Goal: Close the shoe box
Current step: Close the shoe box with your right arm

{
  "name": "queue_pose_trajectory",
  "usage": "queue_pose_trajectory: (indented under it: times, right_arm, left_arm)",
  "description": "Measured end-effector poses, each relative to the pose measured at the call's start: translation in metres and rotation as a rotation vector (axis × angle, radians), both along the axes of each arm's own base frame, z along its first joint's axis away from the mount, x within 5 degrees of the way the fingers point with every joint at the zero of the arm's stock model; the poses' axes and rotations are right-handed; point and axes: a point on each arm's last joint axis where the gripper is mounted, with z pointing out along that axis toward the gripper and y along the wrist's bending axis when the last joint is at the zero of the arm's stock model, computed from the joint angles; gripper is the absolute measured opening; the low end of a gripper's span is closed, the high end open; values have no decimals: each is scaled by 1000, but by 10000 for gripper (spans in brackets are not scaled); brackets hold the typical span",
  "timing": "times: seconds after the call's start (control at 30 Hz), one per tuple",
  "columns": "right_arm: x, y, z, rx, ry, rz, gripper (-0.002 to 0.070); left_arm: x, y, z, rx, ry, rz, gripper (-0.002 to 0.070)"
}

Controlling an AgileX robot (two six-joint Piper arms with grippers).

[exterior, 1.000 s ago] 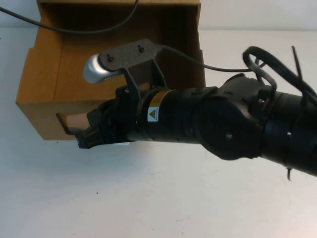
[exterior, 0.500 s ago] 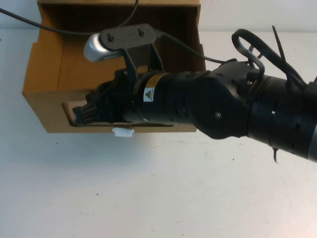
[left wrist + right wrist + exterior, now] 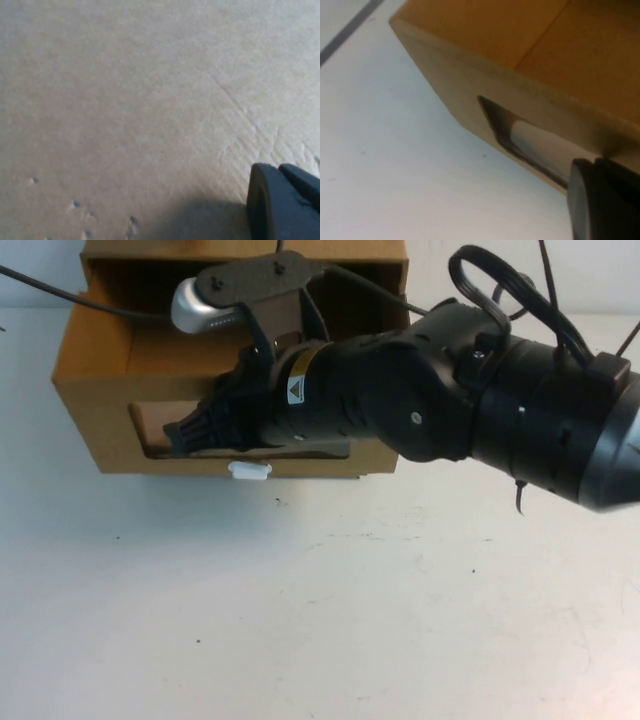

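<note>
The brown cardboard shoe box (image 3: 90, 410) stands at the far left of the table. Its drawer sticks out toward me from the outer sleeve (image 3: 392, 280). The drawer front has a clear window (image 3: 150, 435) with a small white pull tab (image 3: 249, 471) under it. My right gripper (image 3: 186, 434) is shut and lies against the drawer front at the window. In the right wrist view the drawer front (image 3: 470, 75) and window (image 3: 520, 135) are close to the right gripper (image 3: 602, 200). My left gripper (image 3: 285, 205) is shut and shows only in its wrist view, close against plain cardboard (image 3: 125, 100).
The white table (image 3: 300, 620) spreads bare in front of the box. My right arm (image 3: 480, 400) reaches across from the right and covers the drawer's right half. A black cable (image 3: 60, 292) runs over the box's far left corner.
My right arm has moved away from me and up in the view. The drawer front has slid back with it, further into the sleeve, and the white tab now shows.
</note>
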Motion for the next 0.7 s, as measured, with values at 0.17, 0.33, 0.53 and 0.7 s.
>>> queue_pose_trajectory:
  times: [0.17,0.33,0.53,0.7]
  right_arm:
    - [10,1,2,-50,-21,-46,-11]
    - [8,-3,10,-98,16,-69,-11]
    - [-14,6,8,-219,51,-28,-11]
    - [-16,7,12,-251,-18,-75,-11]
  left_arm:
    - [0,0,0,-1,1,1,-2]
    - [0,0,0,-1,1,1,-2]
    - [0,0,0,-5,4,5,-2]
    - [0,0,0,-5,4,5,-1]
